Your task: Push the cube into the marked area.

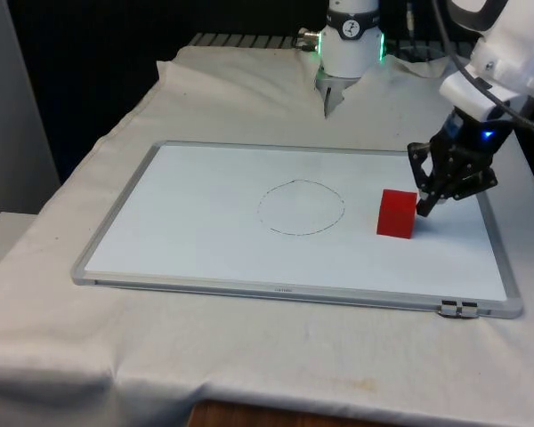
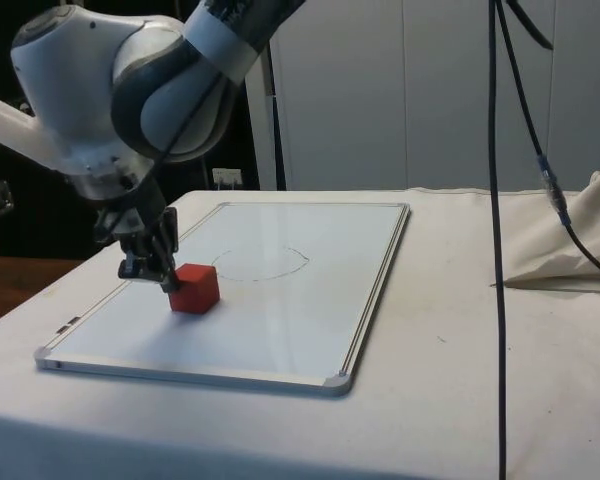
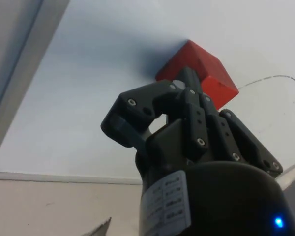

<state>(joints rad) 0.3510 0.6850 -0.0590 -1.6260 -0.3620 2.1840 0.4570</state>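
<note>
Path to circle: bare whiteboard (image 1: 205, 249) lies between the red cube (image 1: 397, 213) and the drawn circle (image 1: 301, 207).
Obstacle: gripper (image 1: 424, 206) touches the cube's side nearest the whiteboard's right edge in the front view.

- Arm (image 2: 130, 80): glossy white shells, grey joint bands, black cables alongside.
- Base (image 1: 351, 36): white, green-lit ring.
- Gripper (image 3: 187, 86): black, linked fingers, silver screws, white label.
</note>
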